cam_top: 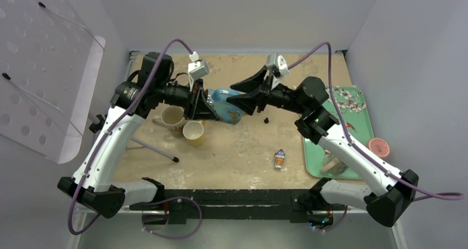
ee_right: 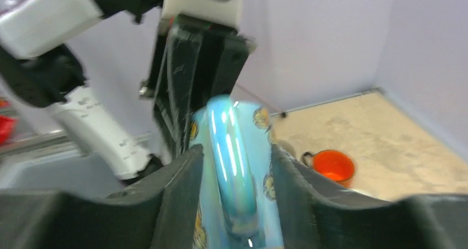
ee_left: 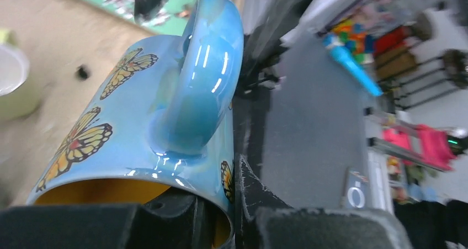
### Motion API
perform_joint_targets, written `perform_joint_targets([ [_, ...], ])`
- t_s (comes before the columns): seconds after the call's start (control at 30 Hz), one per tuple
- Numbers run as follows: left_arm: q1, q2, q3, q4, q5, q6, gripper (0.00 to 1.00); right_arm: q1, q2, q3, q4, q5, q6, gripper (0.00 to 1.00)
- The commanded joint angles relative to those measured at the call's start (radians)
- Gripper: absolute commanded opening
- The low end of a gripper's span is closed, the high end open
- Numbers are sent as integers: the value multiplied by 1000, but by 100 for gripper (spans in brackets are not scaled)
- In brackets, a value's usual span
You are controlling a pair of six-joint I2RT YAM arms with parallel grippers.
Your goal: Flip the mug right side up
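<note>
Top external view: my left hand [cam_top: 202,106] pinches the mug [cam_top: 226,106] at mid-counter, between my two arms. The mug lies on its side and looks to be held clear of the counter [cam_top: 243,149]. Its mouth faces my left wrist and its base faces my right hand [cam_top: 232,93], whose fingers are spread just beside it. Two cups [cam_top: 193,132] stand near, below my left hand.

Left wrist view: I grip the rim [ee_left: 132,174], one finger inside the yellow bore and the other outside on the blue wall. The handle [ee_left: 204,78] arches up and away from me, glossy with highlights.

Right wrist view: my spread fingers [ee_right: 176,194] straddle the handle. I cannot tell whether either one touches it.

I judge the mug to be glazed ceramic: stiff, fairly heavy, slick, and likely to chip or break if dropped. A rim pinch leaves its weight hanging far out, so it may twist or slide as it turns. The safer hold is my right hand across the handle or low on the body. I would close there firmly before the left hand lets go, and set the base down gently.
</note>
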Motion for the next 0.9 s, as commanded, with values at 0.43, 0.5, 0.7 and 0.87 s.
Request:
perform_joint_targets([
  [0.43, -267, 68, -206, -77, -883, 393, 0, -438, -39, 55, -738, 1150, 230, 93],
  [0.5, -283, 154, -158, -76, -951, 386, 0, -517, -51, 14, -747, 1205, 244, 97],
  [0.7, -328, 336, -104, -32, -1045, 388, 0, -716, -80, -92, -724, 1259, 263, 99],
  [0.87, -333, 416, -98, 6, -1096, 401, 0, -786, -73, -131, -751, 1296, 327, 99],
])
